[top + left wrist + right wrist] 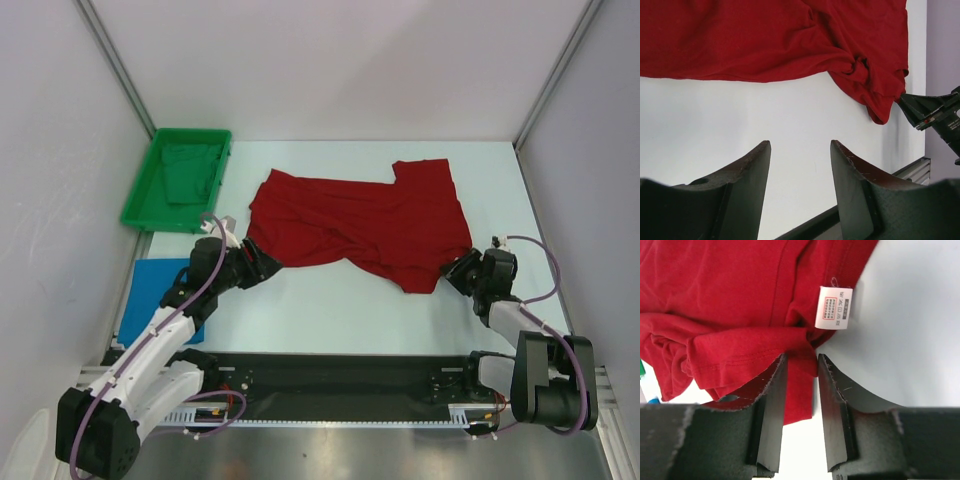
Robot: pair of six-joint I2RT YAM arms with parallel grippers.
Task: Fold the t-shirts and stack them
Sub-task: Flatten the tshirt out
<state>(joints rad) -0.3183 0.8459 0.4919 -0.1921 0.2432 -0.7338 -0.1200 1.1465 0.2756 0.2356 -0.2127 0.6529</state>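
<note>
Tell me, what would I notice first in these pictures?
The big red shirt first: it lies rumpled across the middle of the white table, with the left gripper and right gripper by its near corners. Next, the green bin at the far left with green cloth inside, and a blue shirt flat at the near left.

Item: one white sewn-in label point(833, 307), fixed at the edge of the red t-shirt point(740, 290) and seen only in the right wrist view. It carries a short column of dark characters down its right side and, left of that, a red-framed block of very small print set in several lines; both are too small and blurred to read letter by letter. No brand, size, number or sign on it can be made out with certainty, and no other lettering is legible in any view.
</note>
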